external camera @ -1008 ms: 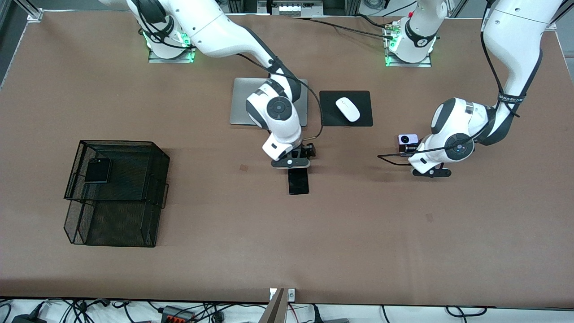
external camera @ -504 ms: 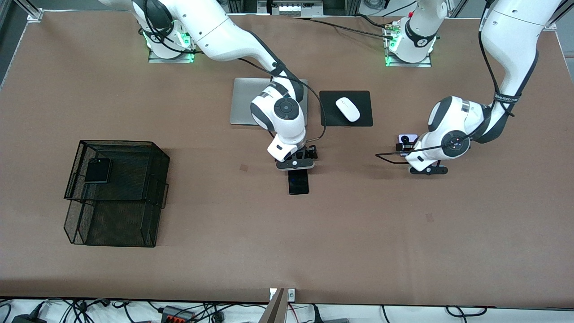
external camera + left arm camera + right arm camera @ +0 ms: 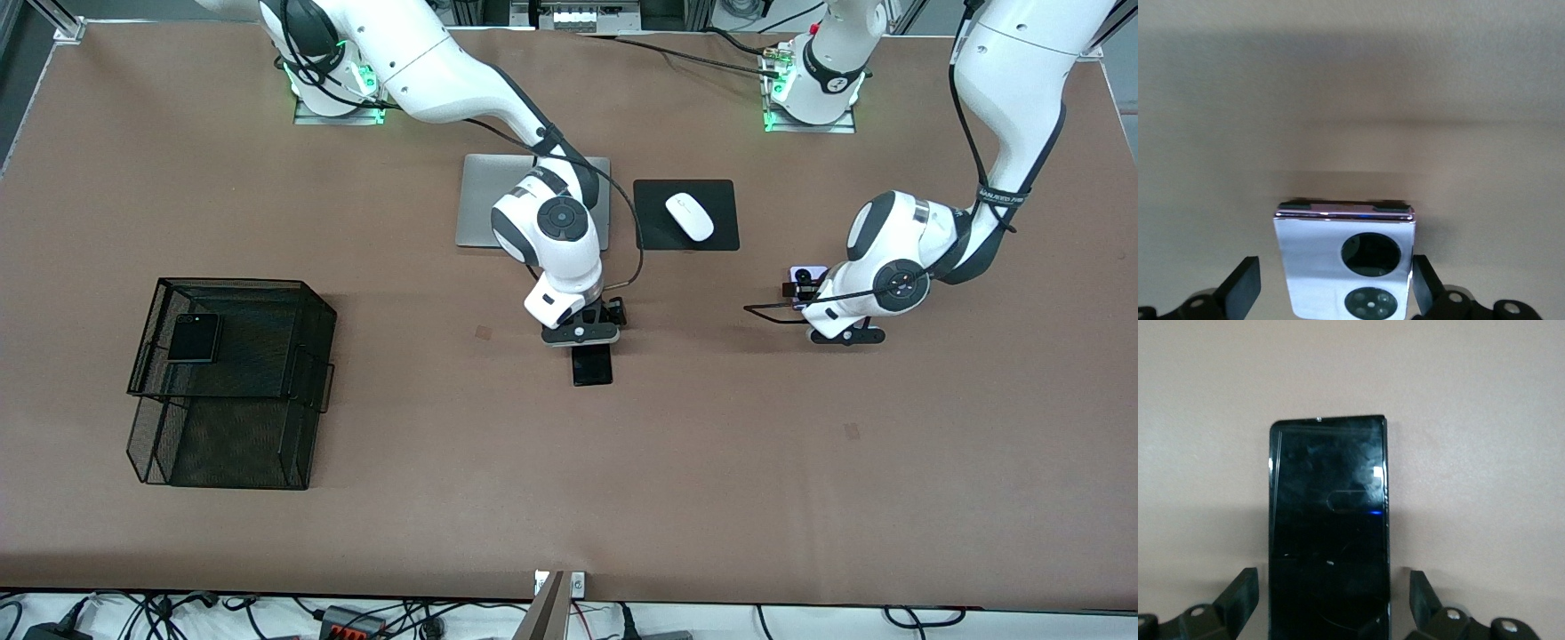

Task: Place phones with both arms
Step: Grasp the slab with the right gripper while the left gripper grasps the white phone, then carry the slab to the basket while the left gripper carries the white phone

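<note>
The right arm [image 3: 444,71] reaches from its base at the top of the front view out over the silver laptop [image 3: 480,209], elbow bent, wrist turned straight down toward the table [image 3: 569,480]; the right gripper [image 3: 580,342] sits low over the farther end of the slab phone [image 3: 592,366], its fingers [image 3: 1238,597] spread wide, one on each long side of the phone and neither touching it; the slab phone lies flat on the table, screen up, nearer the front camera than the laptop, its nearer end showing clear of the gripper.

The left arm [image 3: 1009,107] drops steeply from its base, folds at the elbow and points its wrist downward; the left gripper [image 3: 822,316] hangs low over the lilac flip phone [image 3: 807,276], its fingers [image 3: 1243,288] also held wide apart, one clear of the phone, the other just beside its edge; whether that one touches cannot be told; the lilac flip phone lies flat on the table, lenses up, toward the left arm's end, nearer the front camera than the mouse pad [image 3: 658,231] that carries the white mouse [image 3: 690,216].

The black flip phone [image 3: 195,338] rests in the upper tier of the black mesh tray [image 3: 302,373], toward the right arm's end of the table, well apart from both grippers.
</note>
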`<state>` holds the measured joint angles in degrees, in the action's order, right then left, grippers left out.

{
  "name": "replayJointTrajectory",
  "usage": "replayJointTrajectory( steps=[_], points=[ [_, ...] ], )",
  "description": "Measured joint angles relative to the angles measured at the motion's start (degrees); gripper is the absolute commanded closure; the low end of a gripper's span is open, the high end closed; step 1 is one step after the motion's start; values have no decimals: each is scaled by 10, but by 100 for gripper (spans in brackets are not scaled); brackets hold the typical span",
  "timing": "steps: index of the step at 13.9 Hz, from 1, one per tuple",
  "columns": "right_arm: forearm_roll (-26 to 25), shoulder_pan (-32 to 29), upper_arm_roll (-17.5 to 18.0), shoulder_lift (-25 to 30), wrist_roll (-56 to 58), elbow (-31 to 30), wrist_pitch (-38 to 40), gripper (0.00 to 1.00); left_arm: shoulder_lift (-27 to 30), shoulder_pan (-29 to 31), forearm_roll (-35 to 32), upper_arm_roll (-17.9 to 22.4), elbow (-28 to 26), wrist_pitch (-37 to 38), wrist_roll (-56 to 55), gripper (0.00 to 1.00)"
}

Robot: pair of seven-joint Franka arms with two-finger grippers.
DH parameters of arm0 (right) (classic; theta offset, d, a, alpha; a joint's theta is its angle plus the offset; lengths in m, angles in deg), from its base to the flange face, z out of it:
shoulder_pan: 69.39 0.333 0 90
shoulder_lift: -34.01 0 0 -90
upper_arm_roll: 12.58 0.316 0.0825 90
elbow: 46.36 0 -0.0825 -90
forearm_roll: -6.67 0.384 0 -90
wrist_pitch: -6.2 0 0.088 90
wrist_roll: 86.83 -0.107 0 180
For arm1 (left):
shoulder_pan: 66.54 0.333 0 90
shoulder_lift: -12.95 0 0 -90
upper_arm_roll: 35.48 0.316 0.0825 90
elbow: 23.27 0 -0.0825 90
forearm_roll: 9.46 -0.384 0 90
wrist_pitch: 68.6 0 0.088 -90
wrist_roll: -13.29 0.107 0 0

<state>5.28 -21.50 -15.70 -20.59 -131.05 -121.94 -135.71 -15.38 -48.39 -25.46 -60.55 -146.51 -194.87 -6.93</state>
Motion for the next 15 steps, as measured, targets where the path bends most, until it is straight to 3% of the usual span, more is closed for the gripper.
replayJointTrajectory(
  steps=[4,6,8,10,11,13,15],
  points=[
    [-6,0,0,-9,1,0,-14,0,-9,3,0,-5,-1,-2,0,2],
    [-16,0,0,-14,1,2,-24,0,-15,6,0,-7,-1,-6,0,43],
    [-18,0,0,-14,2,2,-24,22,-13,10,1,-12,-1,-5,1,70],
    [-20,0,0,-14,6,3,-24,57,-12,11,1,-13,-1,-6,1,76],
    [-21,0,0,-14,10,3,-24,68,-12,12,1,-14,-1,-6,1,76],
    [-21,0,0,-14,14,4,-24,76,-12,12,1,-22,8,6,1,76],
    [-21,0,0,-14,15,4,-24,82,-11,13,1,-36,44,64,1,75]
  ],
)
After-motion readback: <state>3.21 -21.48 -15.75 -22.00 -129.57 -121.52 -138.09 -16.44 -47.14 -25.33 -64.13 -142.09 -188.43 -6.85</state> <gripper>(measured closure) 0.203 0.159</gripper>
